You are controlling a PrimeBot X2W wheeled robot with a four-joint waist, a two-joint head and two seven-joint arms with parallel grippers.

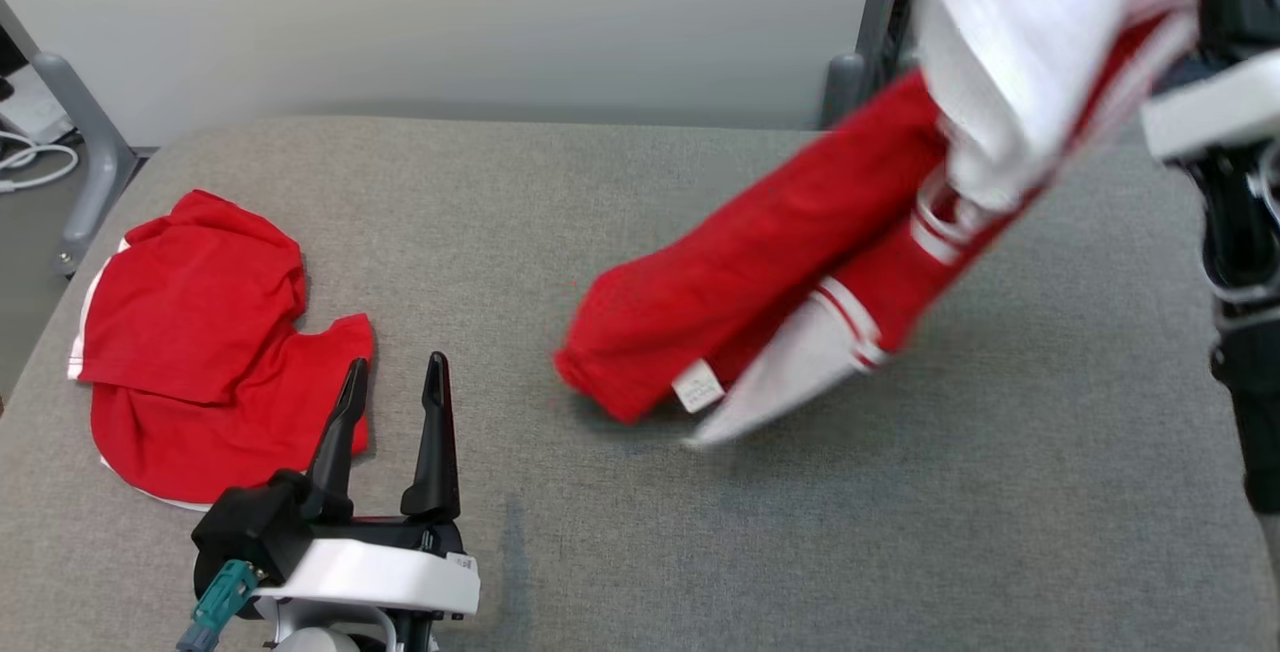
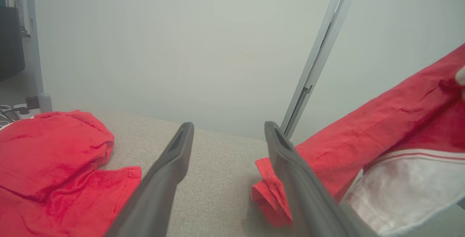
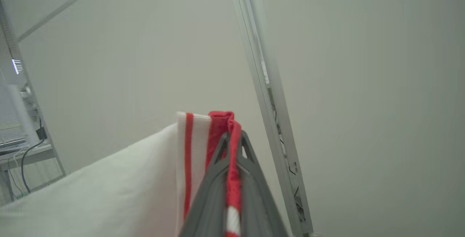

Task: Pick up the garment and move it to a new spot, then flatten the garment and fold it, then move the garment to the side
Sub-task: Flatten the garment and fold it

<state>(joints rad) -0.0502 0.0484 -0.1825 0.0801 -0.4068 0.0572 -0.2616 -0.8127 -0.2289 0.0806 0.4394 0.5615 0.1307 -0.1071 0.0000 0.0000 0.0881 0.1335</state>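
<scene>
Garment (image 1: 740,282) hangs from my right gripper (image 3: 232,139), which is clamped shut on a red-and-white striped hem. In the right wrist view the two fingers (image 3: 212,189) meet with the cloth pinched between them, and a white panel of the garment (image 3: 109,193) falls away to the left. In the head view the garment slopes from the far right, up high, down to the middle of the counter (image 1: 640,552). It is red, with white panels and red-and-white stripes. A small white label (image 1: 697,387) shows near its low end. That end is blurred, so I cannot tell whether it touches the counter or hangs just above it.

My left gripper (image 1: 397,362) sits at the near left, low over the counter, its fingers spread apart with nothing between them. In the left wrist view the garment's red low end (image 2: 272,197) lies just beside the right finger (image 2: 290,171) of this gripper (image 2: 229,126).

On the left of the counter (image 2: 218,179) a crumpled red cloth (image 1: 190,332) lies flat, just beside the left gripper's left finger (image 1: 340,422). It also shows in the left wrist view (image 2: 47,157).

A grey post (image 3: 269,95) stands against the pale wall (image 3: 363,84) behind.
</scene>
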